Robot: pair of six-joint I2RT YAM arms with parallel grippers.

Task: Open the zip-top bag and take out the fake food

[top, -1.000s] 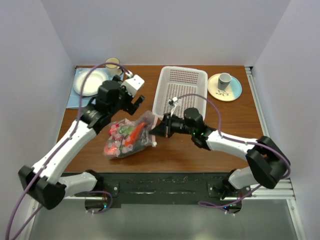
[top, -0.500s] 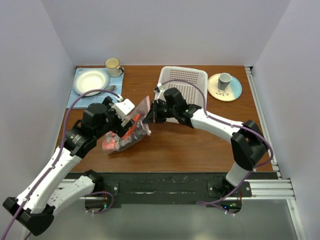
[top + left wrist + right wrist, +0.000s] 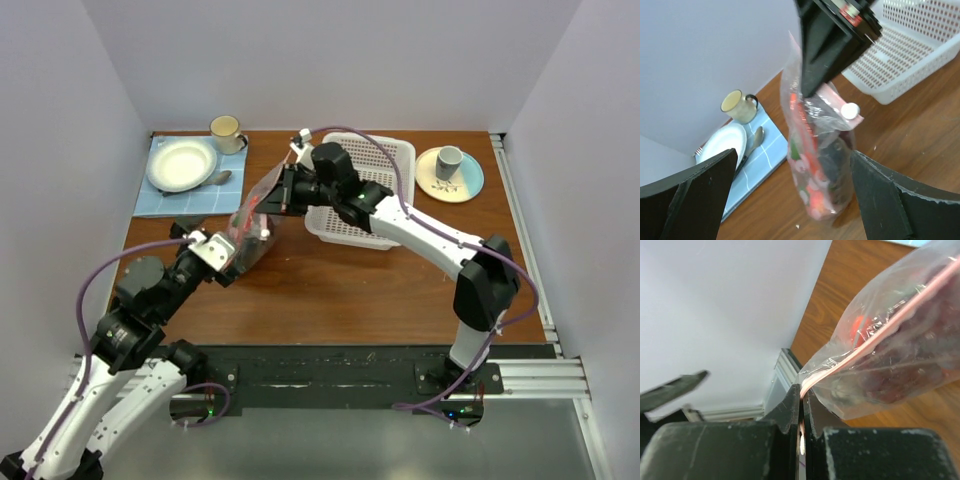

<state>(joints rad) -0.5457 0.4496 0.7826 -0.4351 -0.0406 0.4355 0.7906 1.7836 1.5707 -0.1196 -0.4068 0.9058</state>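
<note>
Hoisted: my right arm's black claw (image 3: 801, 396) is clamped shut on the pink zip strip of the clear, dotted, crinkly plastic zip-top bag (image 3: 817, 165). Within the last second it has pulled the bag upright and toward ten o'clock on the brown wooden bench (image 3: 340, 290). The bright plastic fake food (image 3: 812, 192) sags at the bottom. My left claw (image 3: 230, 260), spread wide and empty, has drawn back toward the front left, still near it. I judge the bag still sealed, ready for a second grip.

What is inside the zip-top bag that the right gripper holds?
In the zip-top bag fake food shows: a long red piece, pinkish bits at the bottom, a dark lump. Crinkled plastic hides the rest.
</note>
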